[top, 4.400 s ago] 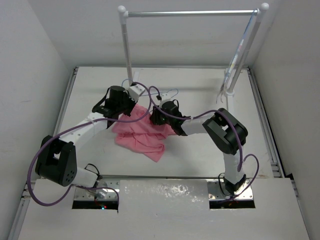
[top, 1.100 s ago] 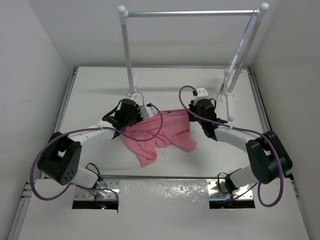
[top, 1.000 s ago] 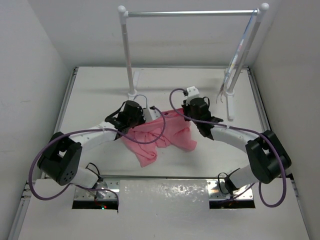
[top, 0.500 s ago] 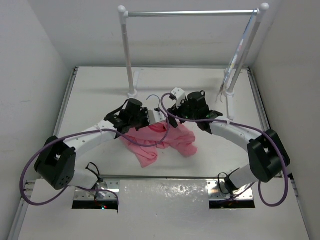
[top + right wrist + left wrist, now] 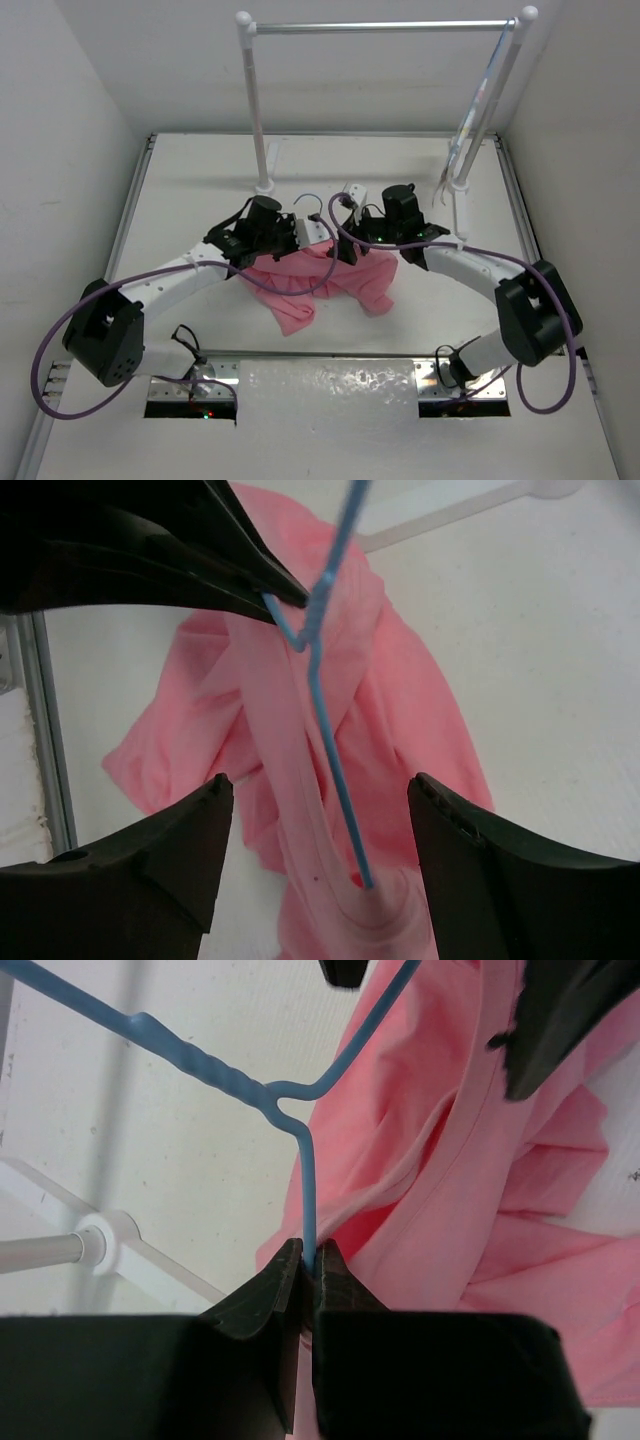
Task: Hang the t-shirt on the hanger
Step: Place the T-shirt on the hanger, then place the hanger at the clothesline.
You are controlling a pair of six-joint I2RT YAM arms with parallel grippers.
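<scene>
The salmon-pink t-shirt (image 5: 335, 275) lies bunched on the table between the two arms. My left gripper (image 5: 309, 1260) is shut on the lower wire of the pale-blue hanger (image 5: 205, 1063), whose twisted neck points up and left. One hanger arm (image 5: 332, 755) runs down into a fold of the t-shirt (image 5: 290, 770). My right gripper (image 5: 318, 815) hangs open just above the shirt, one finger on each side of that wire and not touching it. In the top view the left gripper (image 5: 298, 234) and right gripper (image 5: 346, 243) face each other closely over the shirt's far edge.
A white clothes rack stands at the back, with a left post (image 5: 256, 110), a top bar (image 5: 380, 26) and a right post (image 5: 480, 120). Another thin hanger (image 5: 462, 140) hangs by the right post. The rack's foot (image 5: 100, 1244) shows beside the left gripper.
My right gripper has opened, let go of the shirt's edge and swung left toward the left gripper. The shirt still lies bunched on the table. The left gripper has kept its hold on the hanger.
</scene>
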